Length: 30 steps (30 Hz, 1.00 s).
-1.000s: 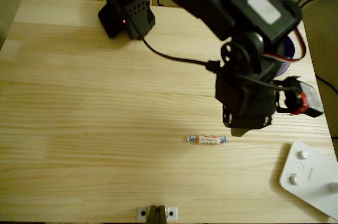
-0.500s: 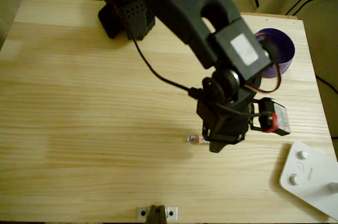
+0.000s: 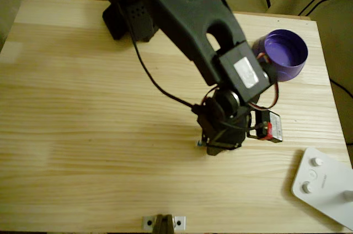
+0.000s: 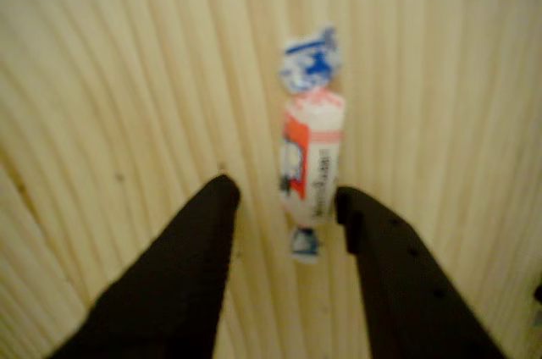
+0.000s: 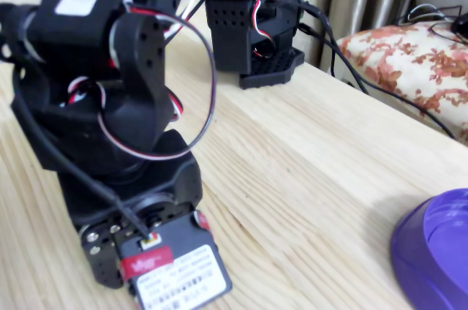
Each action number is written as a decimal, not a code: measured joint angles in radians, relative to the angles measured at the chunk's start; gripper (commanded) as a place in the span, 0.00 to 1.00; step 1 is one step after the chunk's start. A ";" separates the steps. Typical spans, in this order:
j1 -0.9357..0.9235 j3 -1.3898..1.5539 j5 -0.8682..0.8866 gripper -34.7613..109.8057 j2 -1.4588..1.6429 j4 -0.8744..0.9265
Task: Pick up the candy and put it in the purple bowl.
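Note:
In the wrist view the candy lies lengthwise on the wooden table, white and orange with blue-white twisted ends. My gripper is open, and the candy's near end sits between the two black fingertips, closer to the right one. From overhead the gripper hangs over the candy, of which a sliver shows at its left edge. The purple bowl stands at the table's back right, apart from the gripper, and its rim shows at the lower right of the fixed view.
A white flat device with knobs lies at the front right corner. The arm's base stands at the back of the table. A small metal bracket sits on the front edge. Bare wood spreads across the left half.
The arm has swung left and lowered over the candy, covering it in the overhead view. The purple bowl, hidden by the arm before, now shows in full.

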<state>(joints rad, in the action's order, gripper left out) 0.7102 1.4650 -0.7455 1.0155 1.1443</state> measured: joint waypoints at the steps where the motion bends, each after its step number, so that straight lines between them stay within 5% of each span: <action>1: 0.000 -0.015 0.002 0.42 -0.011 0.011; 30: 0.011 -0.187 0.078 0.27 -0.121 0.075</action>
<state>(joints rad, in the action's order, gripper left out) 0.7210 1.2778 -0.6673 0.8943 1.2195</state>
